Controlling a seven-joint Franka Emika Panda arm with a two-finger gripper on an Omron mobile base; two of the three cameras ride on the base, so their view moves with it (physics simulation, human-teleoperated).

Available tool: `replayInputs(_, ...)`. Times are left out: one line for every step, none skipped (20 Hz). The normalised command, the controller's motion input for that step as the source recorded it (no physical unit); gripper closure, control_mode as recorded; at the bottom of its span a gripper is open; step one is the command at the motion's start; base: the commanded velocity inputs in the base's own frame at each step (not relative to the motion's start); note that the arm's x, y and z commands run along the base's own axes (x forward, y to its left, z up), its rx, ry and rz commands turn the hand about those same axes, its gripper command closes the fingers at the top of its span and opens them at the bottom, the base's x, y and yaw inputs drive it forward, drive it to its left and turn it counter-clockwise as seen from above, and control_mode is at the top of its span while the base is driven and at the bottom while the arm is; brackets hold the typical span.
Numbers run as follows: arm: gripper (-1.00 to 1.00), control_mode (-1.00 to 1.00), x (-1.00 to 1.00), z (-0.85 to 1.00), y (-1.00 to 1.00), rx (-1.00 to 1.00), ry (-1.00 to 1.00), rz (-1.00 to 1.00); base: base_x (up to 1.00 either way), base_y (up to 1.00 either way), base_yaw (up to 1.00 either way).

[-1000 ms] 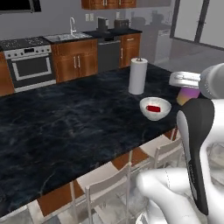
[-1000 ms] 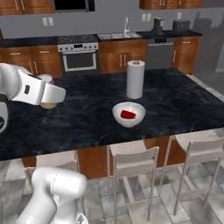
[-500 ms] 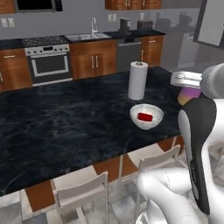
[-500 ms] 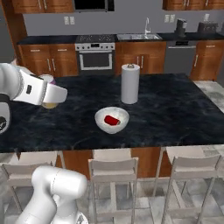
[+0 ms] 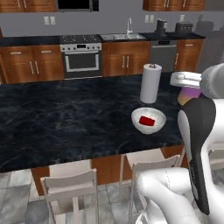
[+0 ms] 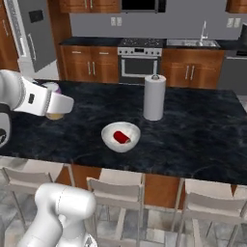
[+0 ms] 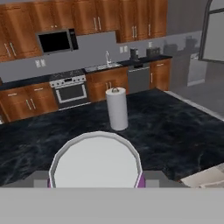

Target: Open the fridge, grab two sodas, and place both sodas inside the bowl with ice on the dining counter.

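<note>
Scenery is sliding sideways against the earlier pictures — the base is driving, so the oven [image 5: 81,61] is sitting further right now, while the things on the dining counter [image 5: 57,118] are keeping their places. Left to right in the left base view: the bowl [image 5: 148,120] is holding the red soda [image 5: 147,120], the paper towel roll [image 5: 150,83] is standing just behind, and the gripper [image 5: 189,89] — hovering over the counter edge — is gripping the purple soda [image 5: 190,92] sideways.
</note>
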Motion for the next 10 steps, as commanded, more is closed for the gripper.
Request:
replayInputs(1.0, 1.0, 0.0, 0.0, 0.0, 0.0, 0.0, 0.0, 0.18, -0.66, 0.39)
replayInputs(1.0, 1.0, 0.0, 0.0, 0.0, 0.0, 0.0, 0.0, 0.27, -0.72, 0.37)
replayInputs(1.0, 1.0, 0.0, 0.0, 0.0, 0.0, 0.0, 0.0, 0.36, -0.75, 0.34)
replayInputs(1.0, 1.0, 0.0, 0.0, 0.0, 0.0, 0.0, 0.0, 0.46, -0.75, 0.33)
replayInputs(1.0, 1.0, 0.0, 0.0, 0.0, 0.0, 0.0, 0.0, 0.64, -0.74, 0.3)
replayInputs(1.0, 1.0, 0.0, 0.0, 0.0, 0.0, 0.0, 0.0, 0.72, -0.76, 0.29)
replayInputs(1.0, 1.0, 0.0, 0.0, 0.0, 0.0, 0.0, 0.0, 0.81, -0.76, 0.27)
replayInputs(1.0, 1.0, 0.0, 0.0, 0.0, 0.0, 0.0, 0.0, 0.93, -0.75, 0.26)
replayInputs(1.0, 1.0, 0.0, 0.0, 0.0, 0.0, 0.0, 0.0, 0.95, -0.73, 0.26)
replayInputs(1.0, 1.0, 0.0, 0.0, 0.0, 0.0, 0.0, 0.0, 0.98, -0.73, 0.26)
